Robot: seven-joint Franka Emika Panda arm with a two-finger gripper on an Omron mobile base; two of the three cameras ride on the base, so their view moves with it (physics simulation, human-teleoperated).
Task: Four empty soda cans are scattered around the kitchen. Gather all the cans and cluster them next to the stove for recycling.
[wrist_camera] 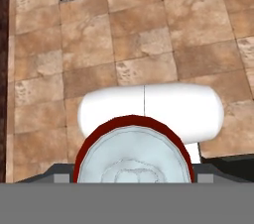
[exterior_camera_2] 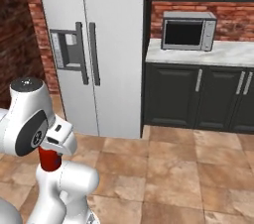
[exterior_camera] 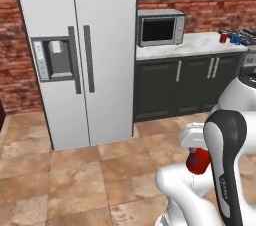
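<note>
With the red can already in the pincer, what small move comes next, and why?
Probably drive toward the stove: the pincer holds the red can above the floor, and other cans already stand on the counter beside it.

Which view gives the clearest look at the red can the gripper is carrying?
The hand view: the red can fills the foreground, silver top facing the camera. The left base view shows its side beside the arm; the right base view shows most of its red side.
</note>
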